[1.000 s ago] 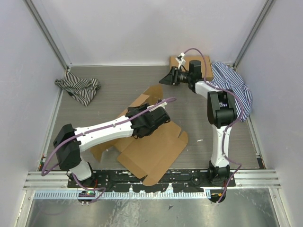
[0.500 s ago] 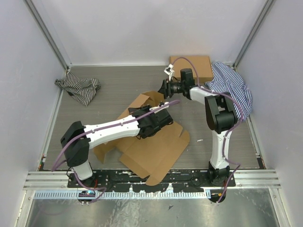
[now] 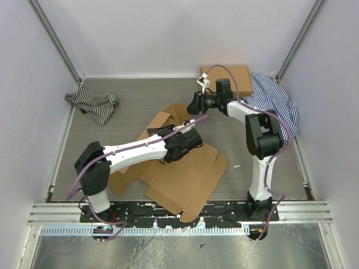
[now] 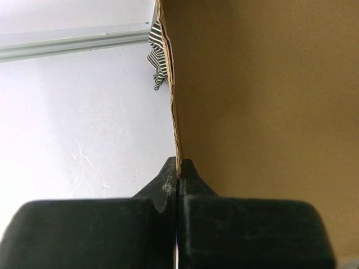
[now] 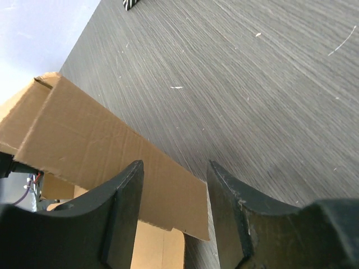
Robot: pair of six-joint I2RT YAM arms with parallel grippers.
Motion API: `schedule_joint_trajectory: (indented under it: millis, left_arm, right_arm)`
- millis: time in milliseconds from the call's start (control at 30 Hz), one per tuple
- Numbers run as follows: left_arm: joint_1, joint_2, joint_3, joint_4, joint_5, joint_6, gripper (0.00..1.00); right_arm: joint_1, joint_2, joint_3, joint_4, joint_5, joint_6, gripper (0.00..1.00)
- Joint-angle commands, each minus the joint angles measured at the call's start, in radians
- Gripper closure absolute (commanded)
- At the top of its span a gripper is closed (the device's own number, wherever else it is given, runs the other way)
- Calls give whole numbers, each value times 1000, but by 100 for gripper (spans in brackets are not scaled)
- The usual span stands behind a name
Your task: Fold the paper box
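Observation:
The paper box [image 3: 185,179] is a brown die-cut cardboard sheet lying mostly flat mid-table, with a back flap [image 3: 175,114] raised. My left gripper [image 3: 194,136] reaches over the sheet and is shut on one of its cardboard edges. In the left wrist view the jaws [image 4: 178,168] pinch that thin edge, and the panel [image 4: 263,101] fills the right side. My right gripper [image 3: 192,105] is open, just behind the raised flap. In the right wrist view its fingers [image 5: 129,213] straddle the flap's corner [image 5: 101,145] without touching it; the gripper's midpoint [image 5: 174,185] is over the flap edge.
A ready-made brown box [image 3: 229,78] lies at the back right. A striped cloth [image 3: 277,103] lies beside it at the right wall, and another striped cloth [image 3: 92,103] at the back left. Enclosure walls stand on three sides.
My right gripper has moved from beside the ready-made box forward and left to the raised flap. My left gripper has shifted slightly, and the sheet has turned a little and slid right.

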Motion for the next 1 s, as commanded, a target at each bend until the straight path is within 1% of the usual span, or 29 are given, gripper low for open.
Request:
schedule_joint_trajectory:
  millis: [0, 200, 267, 400, 667, 833, 967]
  left_arm:
    - [-1, 3, -19, -39, 57, -26, 100]
    - [-1, 23, 4, -46, 56, -29, 100]
    - [-1, 20, 6, -48, 56, -28, 100]
    - [-1, 11, 1, -50, 56, -30, 100]
    - [-6, -9, -7, -49, 59, -35, 100]
    - [-28, -9, -3, -49, 69, -31, 100]
    - [-38, -12, -2, -54, 86, -41, 100]
  right_arm:
    - [6, -42, 45, 4, -37, -13, 46]
    - [30, -71, 25, -121, -46, -117, 46]
    - [37, -86, 5, -137, -48, -136, 46]
    - [40, -125, -55, -118, -41, -139, 46]
    - [45, -185, -120, -121, -39, -143, 46]
    - [62, -223, -161, -148, -46, -183, 46]
    - [89, -258, -224, -116, -63, -213, 45]
